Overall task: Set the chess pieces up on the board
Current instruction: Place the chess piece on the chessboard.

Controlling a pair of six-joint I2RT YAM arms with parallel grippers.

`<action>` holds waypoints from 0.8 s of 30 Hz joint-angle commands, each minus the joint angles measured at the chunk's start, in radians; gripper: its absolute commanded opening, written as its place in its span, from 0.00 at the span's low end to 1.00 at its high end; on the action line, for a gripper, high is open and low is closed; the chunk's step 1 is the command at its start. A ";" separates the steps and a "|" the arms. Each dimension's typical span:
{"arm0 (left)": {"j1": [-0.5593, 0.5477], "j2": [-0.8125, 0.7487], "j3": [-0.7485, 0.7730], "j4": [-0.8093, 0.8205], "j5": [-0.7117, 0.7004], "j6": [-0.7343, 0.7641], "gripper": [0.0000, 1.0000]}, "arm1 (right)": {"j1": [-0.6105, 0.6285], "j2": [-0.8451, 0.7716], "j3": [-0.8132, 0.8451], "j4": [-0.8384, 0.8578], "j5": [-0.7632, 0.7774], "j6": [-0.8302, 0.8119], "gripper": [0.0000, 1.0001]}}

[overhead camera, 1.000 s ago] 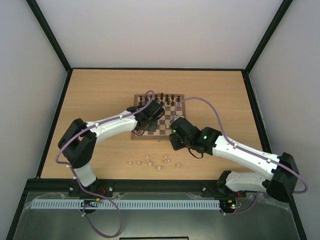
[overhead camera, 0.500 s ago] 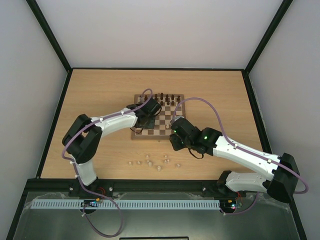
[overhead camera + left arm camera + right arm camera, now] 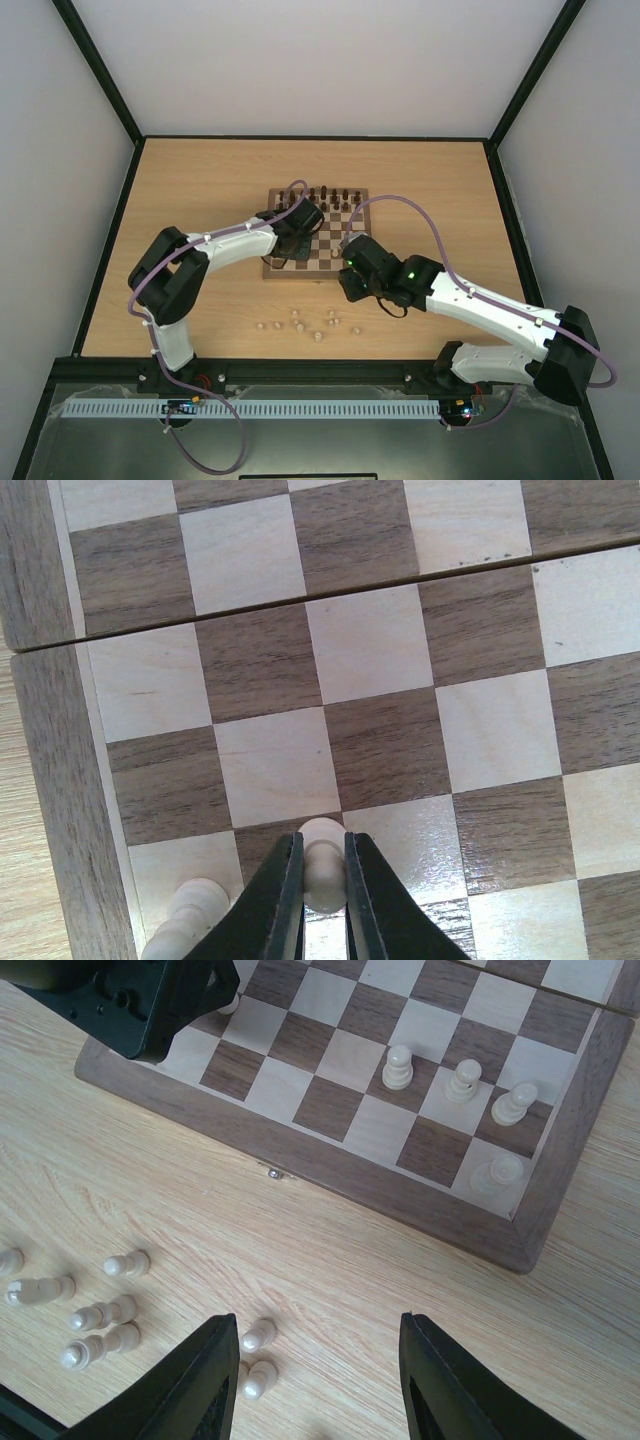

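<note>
Left jaws: we see them pinched shut on one pale pawn (image 3: 322, 838), gripped below its head so it hangs upright, ready to stand.
Pawn's place: between the jaw tips, low over the board (image 3: 380, 640) near its side border; we cannot tell whether its base touches.
Neighbour piece (image 3: 185, 920): stands just beside the left jaws, toward that border, so we judge the pawn belongs next to it.
Right jaws: partly open and holding nothing, hovering over the counter (image 3: 330, 1290) just short of the board's near edge.
Loose pieces (image 3: 258, 1335): two lie just inside one right finger and more lie further out on that side; we judge one of them is the next pick.
Set pieces (image 3: 463, 1078): four stand ahead of the right jaws, at the board's corner.
Dark pieces (image 3: 330, 194): lined along the far rows, beyond both jaws.
</note>
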 commanded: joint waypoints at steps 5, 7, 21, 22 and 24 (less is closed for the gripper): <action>0.005 -0.014 -0.036 -0.036 -0.011 -0.008 0.08 | -0.005 0.002 -0.013 -0.016 -0.004 0.001 0.44; 0.005 -0.024 -0.044 -0.040 -0.011 -0.010 0.08 | -0.005 0.002 -0.014 -0.013 -0.003 0.001 0.44; -0.006 -0.057 -0.065 -0.035 -0.011 -0.020 0.29 | -0.005 0.003 -0.014 -0.013 -0.007 0.000 0.44; -0.006 -0.058 -0.060 -0.035 -0.011 -0.019 0.32 | -0.005 0.003 -0.014 -0.014 -0.005 0.001 0.44; -0.006 -0.059 -0.042 -0.042 -0.016 -0.017 0.35 | -0.005 0.003 -0.014 -0.014 -0.007 0.001 0.44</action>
